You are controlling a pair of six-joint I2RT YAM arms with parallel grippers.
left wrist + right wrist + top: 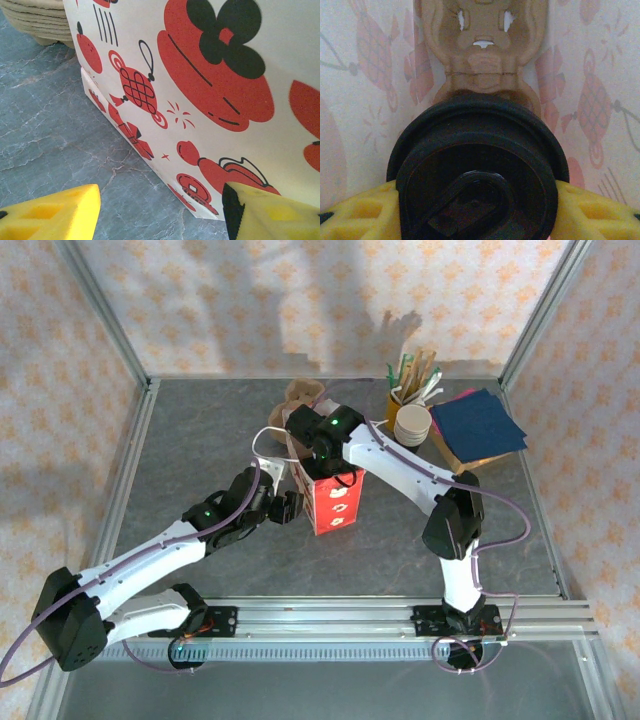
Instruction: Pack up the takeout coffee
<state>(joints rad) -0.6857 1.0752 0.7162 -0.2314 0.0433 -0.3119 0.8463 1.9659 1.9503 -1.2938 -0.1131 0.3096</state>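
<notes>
- The paper bag [335,498] stands upright near the middle of the counter [200,430]. It is white with red and black prints.
- The right arm reaches over the bag's open top from the right side.
- The right jaws pinch the coffee cup [477,150], with one yellow finger [355,215] on each side, just under its black lid.
- The coffee cup is inside the bag, with printed walls on both sides of it. A brown cardboard carrier [482,60] lies beyond it. Whether the two touch cannot be told.
- The left jaws are spread and hold nothing. The yellow fingers [50,215] sit well above the counter, just beside the bag.
- A stack of white cups [412,423] and blue napkins [478,425] rest at the far right, well apart from the bag.
</notes>
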